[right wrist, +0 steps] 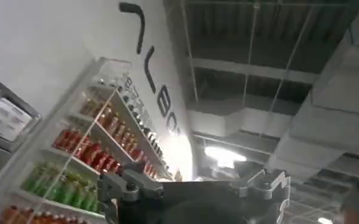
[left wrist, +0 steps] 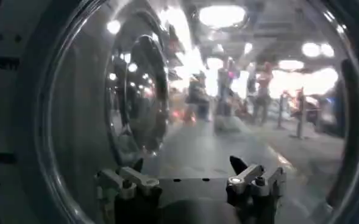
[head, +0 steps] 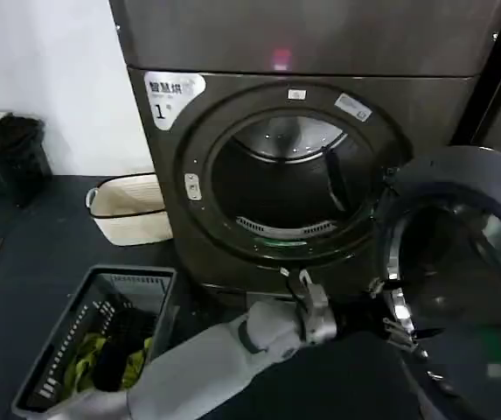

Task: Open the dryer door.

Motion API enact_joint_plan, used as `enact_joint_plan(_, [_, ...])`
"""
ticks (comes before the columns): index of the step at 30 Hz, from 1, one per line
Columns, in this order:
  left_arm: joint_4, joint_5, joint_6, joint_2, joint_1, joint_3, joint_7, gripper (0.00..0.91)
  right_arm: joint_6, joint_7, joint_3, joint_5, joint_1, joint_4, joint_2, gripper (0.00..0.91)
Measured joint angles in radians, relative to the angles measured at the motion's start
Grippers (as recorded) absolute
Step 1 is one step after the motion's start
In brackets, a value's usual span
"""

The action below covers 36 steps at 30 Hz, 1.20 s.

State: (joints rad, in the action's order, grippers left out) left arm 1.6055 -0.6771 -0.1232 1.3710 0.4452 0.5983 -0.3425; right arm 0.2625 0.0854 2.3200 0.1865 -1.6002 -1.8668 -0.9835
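Head view shows our left end effector (head: 396, 331), fingers spread, at the near rim of the dryer door (head: 460, 280), which swings out rightward from the dryer (head: 233, 114).

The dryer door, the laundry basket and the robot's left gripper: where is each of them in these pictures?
dryer door (head: 390, 254): head view, on its chrome rim.
laundry basket (head: 132, 276): head view, on its grey top rim.
left gripper (head: 396, 317): head view, at the door's edge, between its fingertips.
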Motion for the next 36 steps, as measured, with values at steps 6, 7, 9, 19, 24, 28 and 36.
enact_joint_plan(6, [-0.041, 0.001, 0.006, 0.04, -0.028, 0.02, 0.002, 0.907, -0.005, -0.001, 0.027, -0.017, -0.009, 0.021, 0.002, 0.907])
enact_joint_plan(7, [-0.047, 0.001, 0.006, 0.046, -0.032, 0.021, 0.002, 0.907, -0.005, -0.001, 0.031, -0.023, -0.01, 0.025, 0.003, 0.907])
enact_joint_plan(9, [-0.062, 0.002, 0.008, 0.059, -0.041, 0.023, 0.001, 0.907, -0.007, 0.0, 0.042, -0.029, -0.013, 0.032, 0.006, 0.907])
enact_joint_plan(19, [-0.165, 0.004, 0.019, 0.143, -0.083, 0.024, 0.006, 0.907, -0.013, 0.01, 0.084, -0.048, -0.026, 0.057, 0.018, 0.907])
enact_joint_plan(24, [-0.222, 0.008, 0.03, 0.193, -0.105, 0.02, 0.011, 0.907, -0.026, 0.031, 0.085, -0.044, -0.028, 0.066, 0.019, 0.907])
enact_joint_plan(28, [-0.253, 0.015, 0.032, 0.223, -0.113, 0.019, 0.023, 0.907, -0.026, 0.034, 0.087, -0.046, -0.027, 0.069, 0.019, 0.907])
enact_joint_plan(36, [-0.299, 0.021, 0.039, 0.238, -0.138, 0.016, 0.029, 0.907, -0.03, 0.066, 0.08, -0.038, -0.025, 0.081, 0.024, 0.907])
